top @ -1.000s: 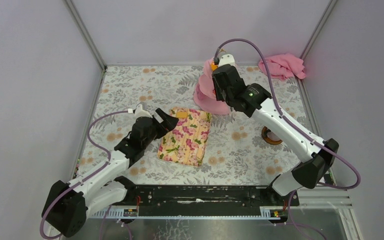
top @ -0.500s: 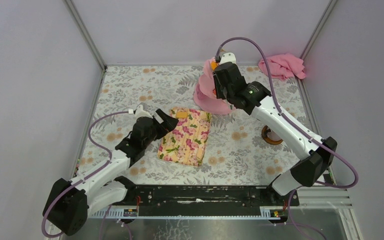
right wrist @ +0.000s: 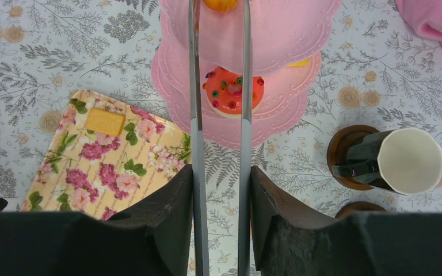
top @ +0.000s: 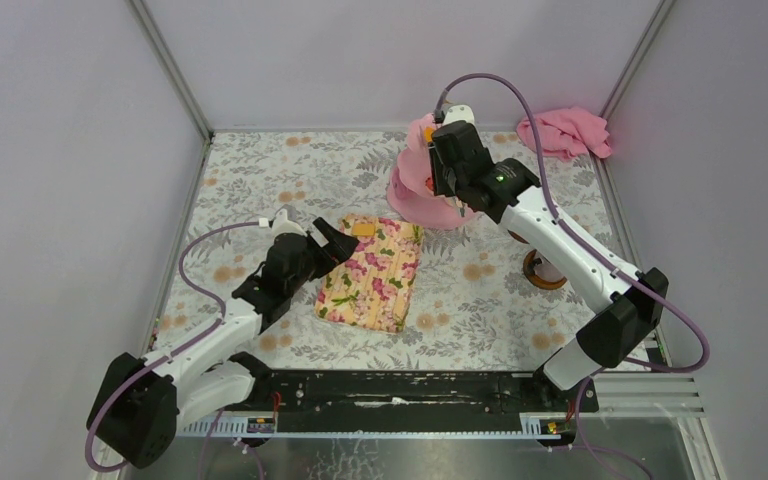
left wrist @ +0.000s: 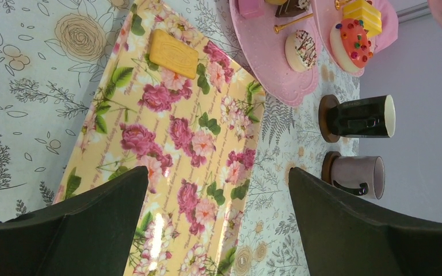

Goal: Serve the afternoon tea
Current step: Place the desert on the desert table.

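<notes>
Stand (right wrist: 288, 29) partly loaded; I read left to right from it. Well left: left gripper (left wrist: 217, 172) spread wide, empty, over tray (left wrist: 167, 149); one yellow biscuit (left wrist: 174, 53) lies on it. On stand: red cake (right wrist: 233, 90), a few others. Above its top tier: right gripper (right wrist: 220, 178) clamps tongs (right wrist: 194, 144), tips open around orange cake (right wrist: 220, 4), which stands on that tier. Right of stand: black mug (left wrist: 359, 116), grey mug (left wrist: 357, 175), both on coasters (left wrist: 324, 118). My judgement: mostly done; the biscuit needs moving across.
</notes>
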`<action>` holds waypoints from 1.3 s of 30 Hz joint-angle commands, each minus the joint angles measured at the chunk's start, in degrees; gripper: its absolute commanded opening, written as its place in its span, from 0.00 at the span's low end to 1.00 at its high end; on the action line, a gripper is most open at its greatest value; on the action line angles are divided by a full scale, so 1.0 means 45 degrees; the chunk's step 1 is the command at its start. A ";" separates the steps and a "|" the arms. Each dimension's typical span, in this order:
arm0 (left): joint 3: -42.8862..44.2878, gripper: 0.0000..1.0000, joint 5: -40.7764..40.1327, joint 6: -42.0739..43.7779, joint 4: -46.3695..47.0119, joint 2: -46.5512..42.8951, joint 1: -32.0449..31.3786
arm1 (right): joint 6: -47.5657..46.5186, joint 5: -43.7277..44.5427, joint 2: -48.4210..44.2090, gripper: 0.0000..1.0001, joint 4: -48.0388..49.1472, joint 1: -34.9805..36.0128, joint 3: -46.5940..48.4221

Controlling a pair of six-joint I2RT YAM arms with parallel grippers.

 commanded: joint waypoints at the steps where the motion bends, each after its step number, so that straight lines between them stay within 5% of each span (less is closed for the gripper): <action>1: -0.0090 1.00 0.0028 -0.0076 0.0716 0.0086 0.0085 | 0.0138 -0.0135 -0.0212 0.21 0.0888 -0.0109 0.0751; 39: 0.0048 1.00 0.0170 -0.0198 0.0492 -0.0029 0.0085 | 0.0274 -0.0243 -0.0736 0.50 0.0878 -0.0128 0.0332</action>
